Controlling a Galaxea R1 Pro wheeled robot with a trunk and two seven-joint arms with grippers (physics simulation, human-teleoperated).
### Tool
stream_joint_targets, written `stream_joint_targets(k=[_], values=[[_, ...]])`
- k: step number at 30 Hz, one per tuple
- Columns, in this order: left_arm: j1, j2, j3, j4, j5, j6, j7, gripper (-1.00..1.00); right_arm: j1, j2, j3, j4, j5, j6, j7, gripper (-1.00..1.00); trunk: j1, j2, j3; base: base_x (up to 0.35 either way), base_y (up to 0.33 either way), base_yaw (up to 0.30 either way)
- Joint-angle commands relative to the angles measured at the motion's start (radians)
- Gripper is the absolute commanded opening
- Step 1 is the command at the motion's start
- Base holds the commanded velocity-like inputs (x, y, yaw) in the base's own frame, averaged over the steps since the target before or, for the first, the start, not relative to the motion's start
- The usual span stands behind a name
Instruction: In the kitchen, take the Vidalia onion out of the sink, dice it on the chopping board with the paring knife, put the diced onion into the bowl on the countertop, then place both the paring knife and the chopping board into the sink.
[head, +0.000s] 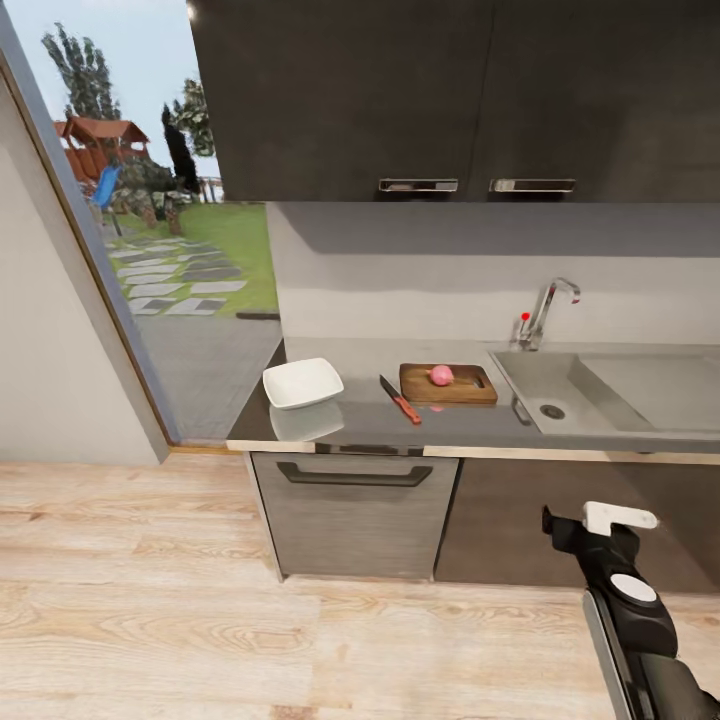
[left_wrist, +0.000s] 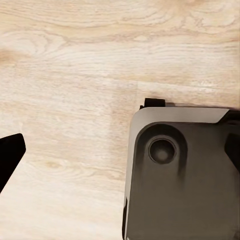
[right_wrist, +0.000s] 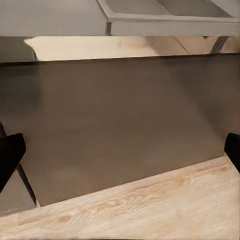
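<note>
Pale wooden floor (head: 150, 620) lies nearest to the robot, which stands a little back from the kitchen bench (head: 370, 425). Over this floor, low in the head view, the right hand (head: 590, 525) hangs below the bench edge. In the right wrist view its two dark fingertips (right_wrist: 10, 155) stand far apart with nothing between them, so this hand is released and holds nothing. The left hand (left_wrist: 120, 150) looks down at the floor and at a grey part of the robot's base; its fingertips are also spread wide and empty.

On the bench, the white bowl (head: 302, 383) stands near the left end, and nothing can be seen inside it. Beside it lies the knife (head: 400, 400) with the red handle, just next to the chopping board (head: 455, 388). The onion (head: 441, 375) rests whole on the board. Further right is the sink (head: 560, 395) with its tap (head: 548, 310); the basin looks empty.

So the first step seems done: the onion is out of the sink. Left to do are the dicing, the moving of the pieces into the bowl, and putting knife and board into the sink.
</note>
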Motion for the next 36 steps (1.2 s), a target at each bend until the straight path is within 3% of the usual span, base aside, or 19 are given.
stream_joint_targets(k=[1, 6, 12, 15, 18, 23, 36], values=[[-0.002, 0.000, -0.008, 0.004, 0.008, -0.007, 0.000, 1.00, -0.002, -0.001, 0.006, -0.003, 0.010, 0.013, 0.001, 1.00, 0.000, -0.001, -0.001, 0.000, 0.000, 0.000], [-0.002, -0.001, -0.008, 0.004, 0.008, -0.008, 0.000, 1.00, -0.053, -0.002, 0.044, -0.009, 0.009, 0.057, 0.001, 1.00, 0.000, -0.001, -0.001, 0.000, 0.000, 0.000], [-0.002, -0.001, -0.008, 0.004, 0.008, -0.008, 0.000, 1.00, -0.227, 0.005, 0.149, -0.009, 0.009, 0.193, -0.001, 1.00, 0.000, -0.001, -0.001, 0.000, 0.000, 0.000], [-0.002, -0.001, -0.008, 0.004, 0.008, -0.008, 0.000, 1.00, -0.332, 0.034, 0.185, -0.009, 0.009, 0.274, -0.006, 1.00, 0.000, -0.001, -0.001, 0.000, 0.000, 0.000], [-0.002, -0.001, -0.008, 0.004, 0.008, -0.008, 0.000, 1.00, -0.437, 0.086, 0.215, -0.008, 0.009, 0.357, -0.033, 1.00, 0.000, -0.001, -0.001, 0.000, 0.000, 0.000], [-0.002, -0.001, -0.008, 0.004, 0.008, -0.008, 0.000, 1.00, -0.521, 0.141, 0.271, 0.002, 0.004, 0.410, -0.078, 1.00, 0.000, -0.001, -0.001, 0.000, 0.000, 0.000], [-0.002, -0.001, -0.009, 0.004, 0.008, -0.008, 0.000, 1.00, -0.534, 0.141, 0.288, 0.024, -0.001, 0.415, -0.059, 1.00, 0.000, -0.001, -0.001, 0.000, 0.000, 0.000]])
